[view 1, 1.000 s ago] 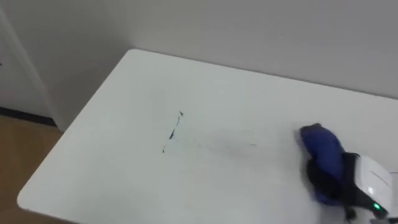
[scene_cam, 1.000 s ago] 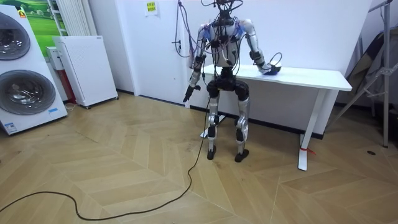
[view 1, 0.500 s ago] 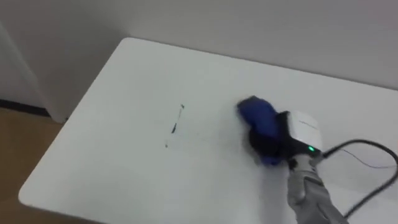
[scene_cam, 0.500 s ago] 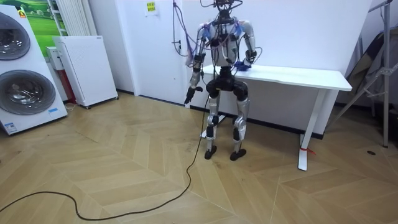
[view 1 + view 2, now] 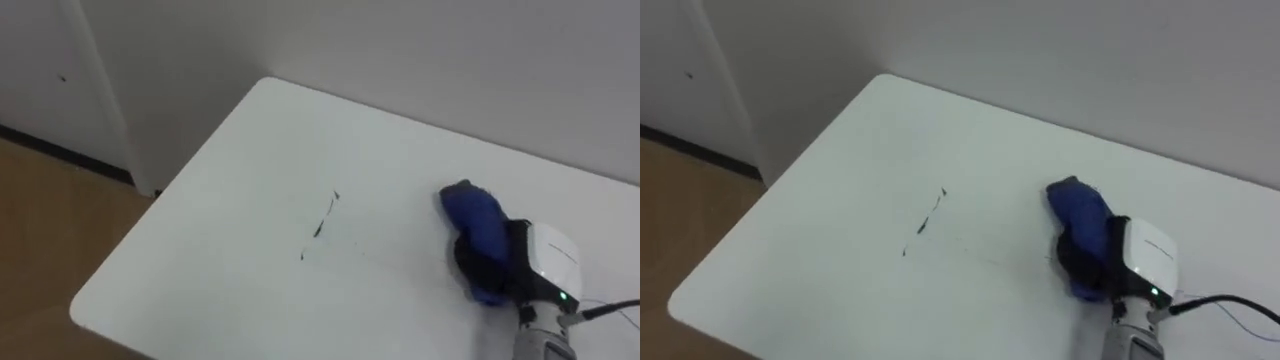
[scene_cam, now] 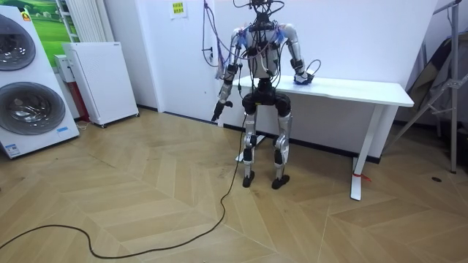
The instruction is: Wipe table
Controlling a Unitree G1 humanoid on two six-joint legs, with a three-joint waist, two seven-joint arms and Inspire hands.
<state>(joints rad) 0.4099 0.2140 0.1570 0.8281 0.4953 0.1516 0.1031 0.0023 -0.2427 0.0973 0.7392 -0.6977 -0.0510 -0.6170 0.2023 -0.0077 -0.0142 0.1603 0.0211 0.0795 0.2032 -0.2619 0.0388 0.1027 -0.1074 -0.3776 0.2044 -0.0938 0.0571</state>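
Right of mid-surface on white table [image 5: 200,250]: blue cloth [image 5: 475,222], bunched, lying on the top, well clear of every visible edge. Clutched by right hand [image 5: 540,265], dark fingers curled over the cloth's near end, far end poking out beyond them; white casing with a small green light on the hand's back; wrist cut off by the lower frame.

Left of the cloth, apart from it: dark marker marks [image 5: 320,225], a short slanted stroke and a few specks, plus a faint line toward the cloth, hard to make out.

Table's near-left and far-left corners visible; right end cut off in the eye views.

At the table's end on the room view's left: robot standing upright, left hand [image 6: 216,114] hanging low beside the hip, away from the table; grip unreadable at that distance.
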